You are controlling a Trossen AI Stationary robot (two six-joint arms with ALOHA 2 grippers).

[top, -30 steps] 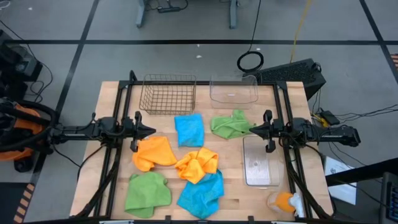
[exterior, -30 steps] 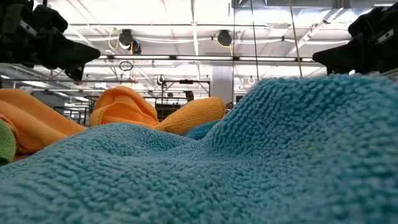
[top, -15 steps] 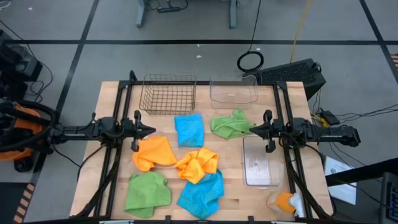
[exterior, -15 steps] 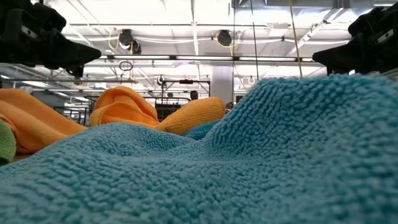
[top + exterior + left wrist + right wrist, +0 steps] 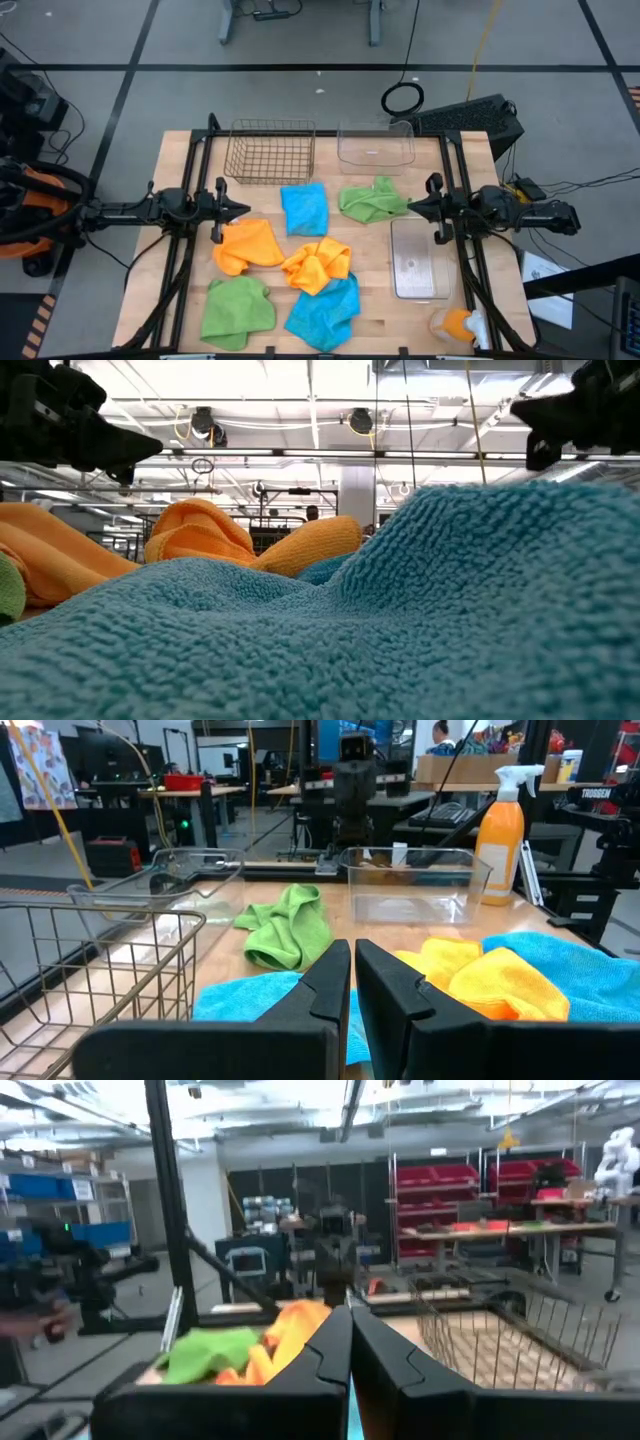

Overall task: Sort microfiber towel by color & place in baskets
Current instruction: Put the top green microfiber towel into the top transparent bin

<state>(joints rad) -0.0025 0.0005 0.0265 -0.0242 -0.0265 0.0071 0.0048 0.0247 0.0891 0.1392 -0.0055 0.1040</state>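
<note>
- Six microfiber towels lie loose in the middle of the table (image 5: pixel 180 150): a blue towel (image 5: pixel 304 208) just in front of the wire basket (image 5: pixel 270 151), a green towel (image 5: pixel 372 199) beside it toward the right, an orange towel (image 5: pixel 248 245) toward the left, a yellow-orange towel (image 5: pixel 318 264) at the centre, a second green towel (image 5: pixel 237 306) and a second blue towel (image 5: pixel 325 308) at the near edge.
- The wire basket stands at the far edge; a clear bin (image 5: pixel 376 145) stands just beside it to the right, and a second clear bin (image 5: pixel 416 259) lies along the right side. All three hold no towel.
- The left pincer (image 5: pixel 243 209) stretches level from the left side, its tip just above the edge of the orange towel; its fingers (image 5: pixel 320 985) are all but closed, a thin slit between them, holding nothing.
- The right pincer (image 5: pixel 409 207) reaches in level from the right, its tip near the first green towel and above the far end of the second clear bin; its fingers (image 5: pixel 330 1345) are pressed together, holding nothing.
- An orange spray bottle (image 5: pixel 457 324) stands at the near right corner of the table.
- In the low view the second blue towel fills the foreground and hides most of the table.
</note>
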